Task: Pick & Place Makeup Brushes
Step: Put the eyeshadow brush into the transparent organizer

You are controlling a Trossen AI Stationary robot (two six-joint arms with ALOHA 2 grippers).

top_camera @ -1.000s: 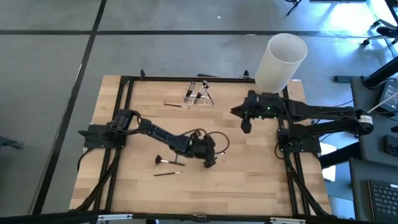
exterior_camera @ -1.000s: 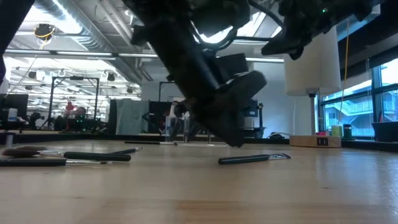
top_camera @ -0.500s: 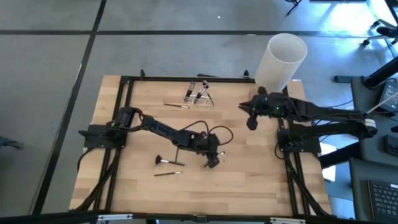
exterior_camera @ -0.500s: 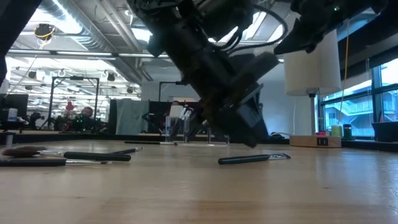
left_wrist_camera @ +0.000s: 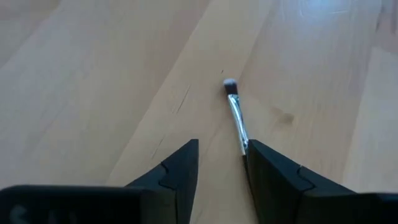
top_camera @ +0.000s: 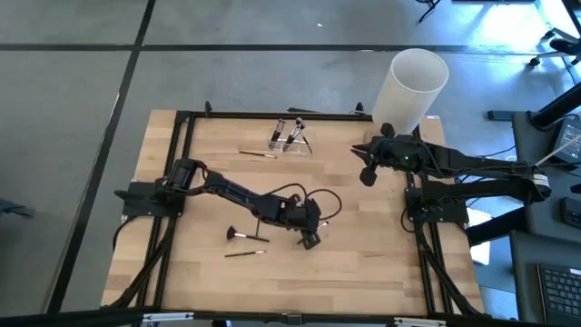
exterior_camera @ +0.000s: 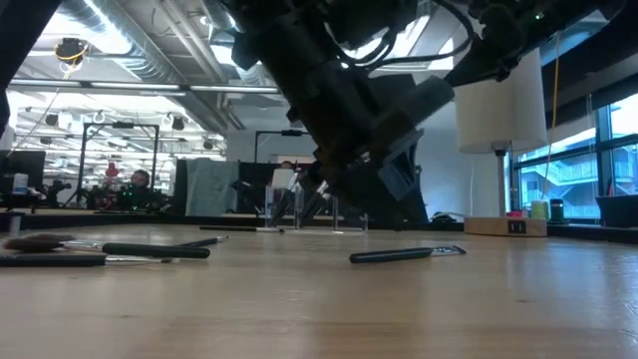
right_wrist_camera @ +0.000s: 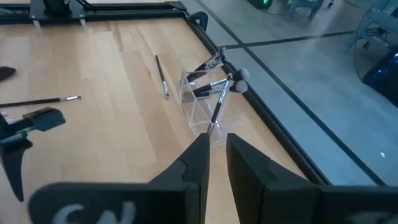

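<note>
Two arms are over the wooden table (top_camera: 381,272). Left gripper (top_camera: 311,238) sits low near the table's middle, fingers (left_wrist_camera: 180,171) parted and holding nothing, with a small silver-ferruled brush (left_wrist_camera: 235,109) lying flat on the wood just ahead of one fingertip. Right gripper (top_camera: 367,174) hangs by the far right edge, beside the white cylinder (top_camera: 410,86), fingers nearly together with a narrow gap, empty. Several brushes stand in a clear holder (right_wrist_camera: 208,109) at the far edge; one lies just beside it (right_wrist_camera: 161,76). A fan-shaped brush (top_camera: 238,235) and a thin brush (top_camera: 243,253) lie left of the left gripper.
</note>
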